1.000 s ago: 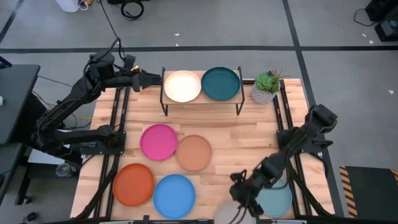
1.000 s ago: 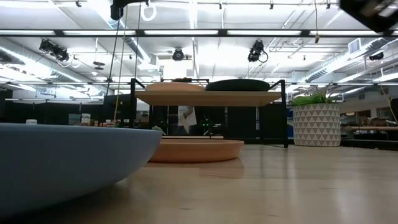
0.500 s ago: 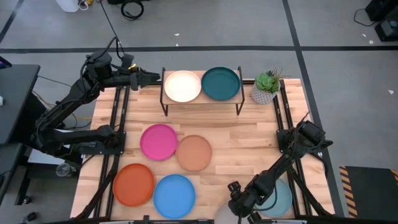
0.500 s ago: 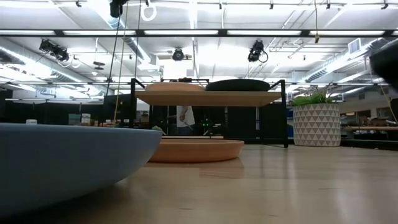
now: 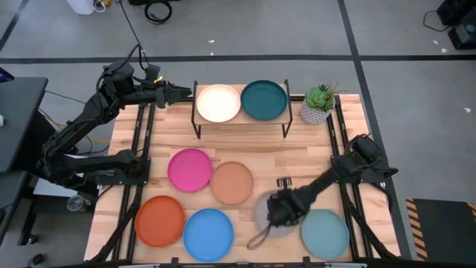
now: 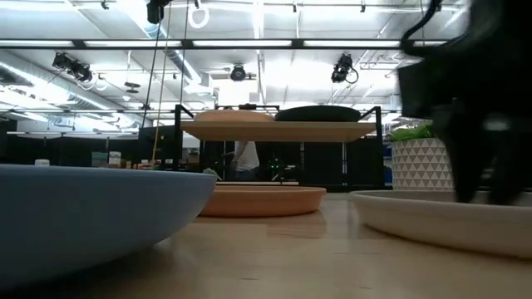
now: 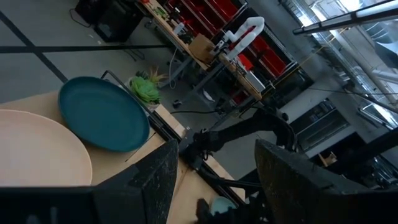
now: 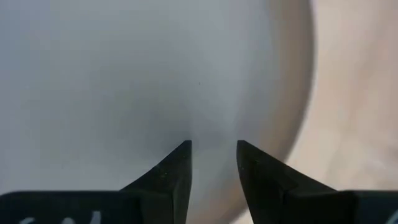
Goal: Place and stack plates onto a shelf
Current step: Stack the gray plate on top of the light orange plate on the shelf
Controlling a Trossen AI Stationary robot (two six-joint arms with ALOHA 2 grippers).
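The cream plate (image 5: 218, 103) and the dark teal plate (image 5: 264, 100) lie side by side on the shelf (image 5: 239, 121). Pink (image 5: 190, 170), tan (image 5: 232, 182), orange (image 5: 159, 220), blue (image 5: 209, 234) and light teal (image 5: 325, 233) plates lie flat on the table. My right gripper (image 5: 279, 208) stands over the pale grey plate (image 5: 262, 216), fingers a little apart. My left gripper (image 5: 182, 93) hovers open by the shelf's left end, holding nothing. My right gripper comes from above, pointing down, and its two fingertips (image 8: 183, 150) rest on the inner floor (image 8: 211, 118) of the pale grey plate, with a narrow gap between them. The plate lies flat on the table, between the tan and light teal plates.
A potted plant (image 5: 318, 104) stands at the shelf's right end. Black rails (image 5: 141, 149) run along both sides of the table. Bare wood (image 5: 297, 160) lies between the shelf and the plates below it.
My right gripper has moved from the table's near edge toward the far edge. The pale grey plate has slid along the table with it, from the near edge to a spot beside the tan plate, and now shows at the right of the low view.
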